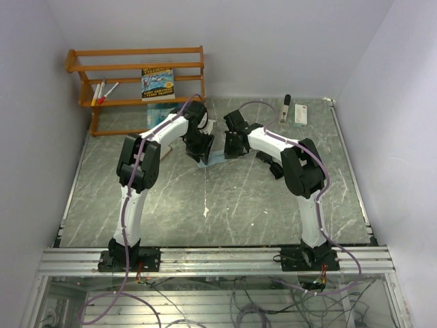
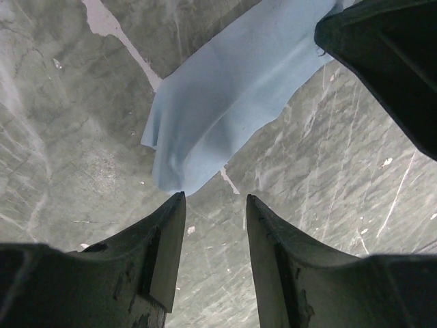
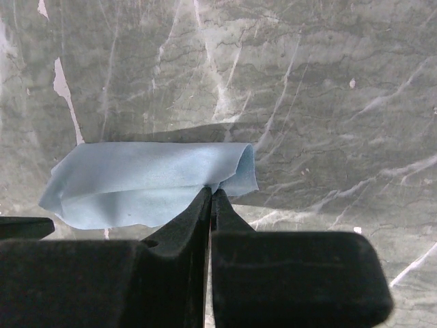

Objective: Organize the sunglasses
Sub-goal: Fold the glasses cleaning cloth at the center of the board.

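Sunglasses: not positively identified in any view. A dark shape (image 1: 265, 158) under the right forearm, just to the right-arm side of the blue cloth (image 3: 150, 181), may be the pair, but the overhead view is too coarse to confirm. The item in hand is the cloth, which lies on the bench (image 1: 239, 205) between the two claws, on the robot's side of the wooden rack (image 1: 136, 68) that stands beyond it toward the left arm's side. The right claw (image 3: 210, 198) is fully closed, pinching the cloth's near edge close to its folded end. The cloth's long axis runs crosswise to that claw's fingers, and most of the fabric extends away toward the left arm. The gripped end appears raised slightly off the bench, judging by the shadow cast beyond it. The left claw (image 2: 215, 201) stands partly open with nothing between its jaws. The free corner of the cloth lies just ahead of its fingertips, slightly toward one finger, and apart from both as far as the wrist view shows. From there the fabric runs diagonally away to the right claw. The step in hand appears to be folding or spreading the cloth. The coming move turns on the left claw, the nearer one to the free end, advancing a short way along the cloth's long axis to take that corner. The risk is that the corner slides or bunches under the fingertips instead of entering the gap.
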Available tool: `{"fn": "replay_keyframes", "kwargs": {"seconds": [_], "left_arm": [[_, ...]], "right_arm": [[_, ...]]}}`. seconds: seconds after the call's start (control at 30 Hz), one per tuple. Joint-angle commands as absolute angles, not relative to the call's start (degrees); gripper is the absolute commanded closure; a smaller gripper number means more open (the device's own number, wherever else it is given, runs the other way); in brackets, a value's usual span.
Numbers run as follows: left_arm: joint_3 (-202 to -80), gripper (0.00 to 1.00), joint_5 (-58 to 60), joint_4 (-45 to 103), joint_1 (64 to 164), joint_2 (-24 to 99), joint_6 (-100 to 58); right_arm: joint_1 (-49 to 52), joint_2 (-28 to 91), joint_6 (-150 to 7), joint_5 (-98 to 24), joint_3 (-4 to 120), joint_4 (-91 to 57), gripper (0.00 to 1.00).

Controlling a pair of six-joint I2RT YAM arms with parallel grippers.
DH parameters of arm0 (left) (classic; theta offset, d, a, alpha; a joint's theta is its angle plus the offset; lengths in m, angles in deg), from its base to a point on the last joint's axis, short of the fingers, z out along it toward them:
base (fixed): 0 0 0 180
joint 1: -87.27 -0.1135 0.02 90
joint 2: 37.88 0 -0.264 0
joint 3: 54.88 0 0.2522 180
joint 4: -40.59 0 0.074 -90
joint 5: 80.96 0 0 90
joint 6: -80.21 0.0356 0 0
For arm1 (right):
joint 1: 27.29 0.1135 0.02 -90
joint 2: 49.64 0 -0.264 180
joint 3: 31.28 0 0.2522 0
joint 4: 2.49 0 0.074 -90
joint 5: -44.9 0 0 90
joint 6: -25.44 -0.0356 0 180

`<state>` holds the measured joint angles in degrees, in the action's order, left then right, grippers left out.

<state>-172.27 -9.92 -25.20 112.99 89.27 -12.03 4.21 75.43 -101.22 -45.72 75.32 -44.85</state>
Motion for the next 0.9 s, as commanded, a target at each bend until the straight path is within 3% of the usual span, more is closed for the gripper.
{"fn": "replay_keyframes", "kwargs": {"seconds": [0.0, 0.37, 0.87], "left_arm": [[-172.0, 0.49, -4.5, -23.3, 113.6, 89.5, -15.3], [-165.3, 0.50, 2.5, -21.2, 113.6, 84.0, -16.0], [-166.6, 0.49, 3.6, -18.3, 114.9, 88.3, -20.7]], "right_arm": [[4.8, 75.2, -101.6, -45.5, 73.7, -47.1, 1.00], [4.8, 75.1, -101.6, -45.3, 73.2, -46.9, 1.00], [4.8, 75.5, -102.0, -44.5, 73.4, -46.4, 1.00]]}}
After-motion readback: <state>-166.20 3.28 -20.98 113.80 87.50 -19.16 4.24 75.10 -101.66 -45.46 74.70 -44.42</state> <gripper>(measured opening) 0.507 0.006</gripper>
